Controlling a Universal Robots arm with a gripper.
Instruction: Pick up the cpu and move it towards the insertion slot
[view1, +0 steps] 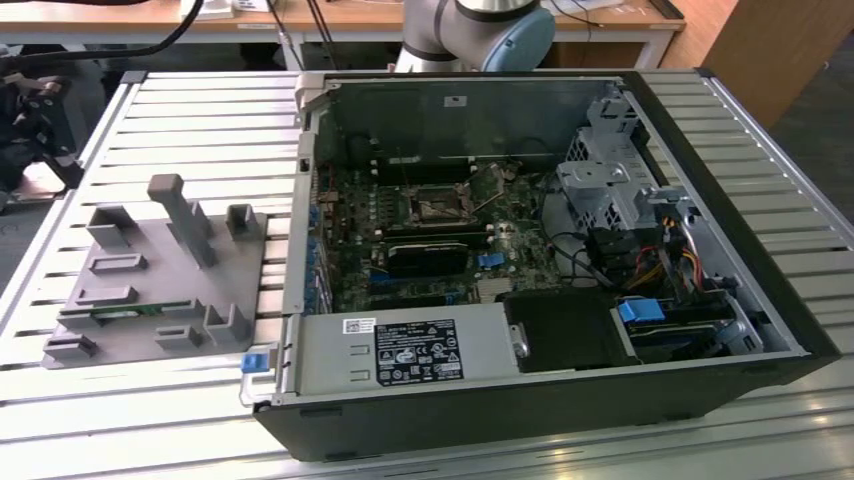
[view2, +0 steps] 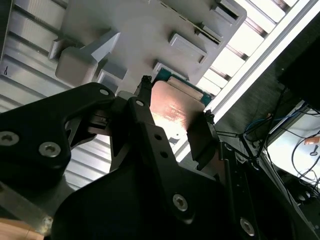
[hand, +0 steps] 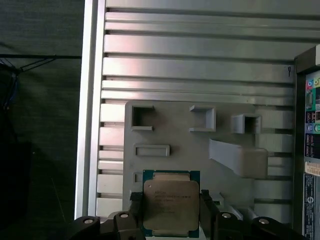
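The black two-fingered gripper (hand: 170, 204) was pinched shut onto the cpu (hand: 171, 196), a small flat square chip with a silvery metal top and a green rim; its black fingers (hand: 136, 209) pressed against two opposite edges of the chip. In the second wrist view the gripper (view2: 176, 102) clamped the cpu (view2: 172, 109) between its fingers (view2: 201, 139); the metal top caught a pinkish glare. In both wrist views the chip sat over the grey plastic tray (hand: 175, 132) with its raised blocks and open recesses; it was held clear of the tray. The tray lay on the slatted aluminium table (hand: 200, 55).

In the exterior view the grey plastic tray (view1: 134, 290) sat at the exterior view's left on the slatted table (view1: 187, 110), just beside the open black computer case (view1: 561, 410); a thin green memory stick (view1: 123, 313) lay in a recess toward the tray's near side. The insertion slot (view1: 435, 208), a square dark socket framed by a shiny metal bracket, lay on the green motherboard (view1: 358, 288) inside the case, toward its far half and well apart from the tray. The grey robot arm (view1: 481, 30) rose beyond the case's far wall.
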